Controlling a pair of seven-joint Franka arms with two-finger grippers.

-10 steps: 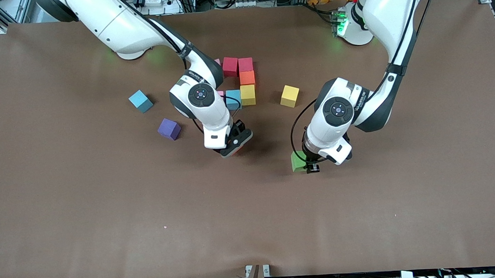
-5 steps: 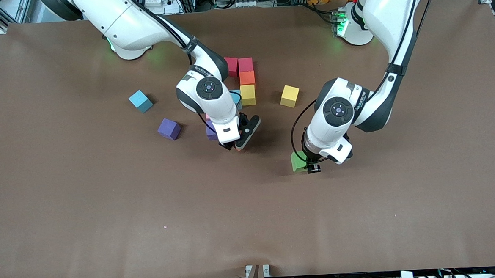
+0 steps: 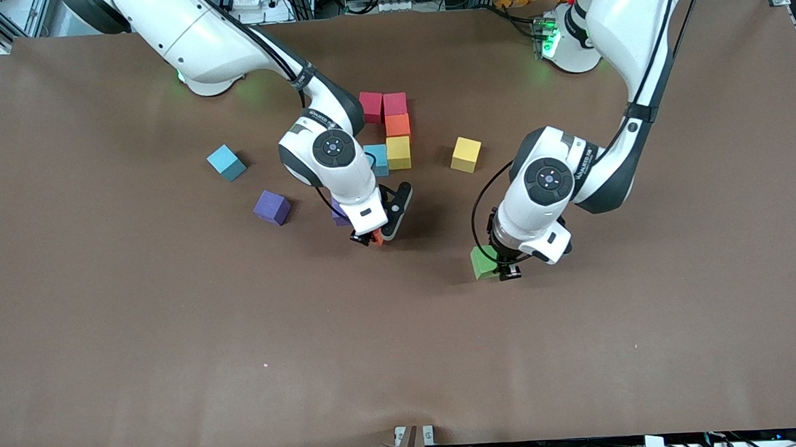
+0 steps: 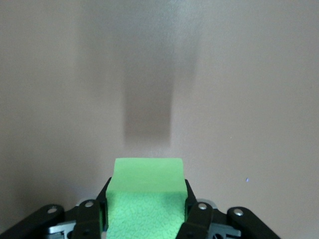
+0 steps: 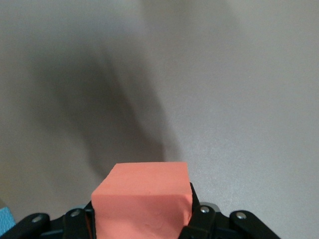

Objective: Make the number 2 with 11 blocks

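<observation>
Part of the number 2 lies mid-table: red block, pink-red block, orange block, yellow block and light blue block touch. A purple block shows partly under the right arm. My right gripper is shut on an orange block over bare table beside that purple block. My left gripper is shut on a green block, seen between its fingers in the left wrist view, well above the table.
Loose blocks lie around the figure: a light blue one and a purple one toward the right arm's end, a yellow one toward the left arm's end. The brown table stretches wide nearer the camera.
The right gripper turned nearly in place with the orange block, uncovering a purple block beside it. The left gripper with the green block shifted slightly nearer the camera.
</observation>
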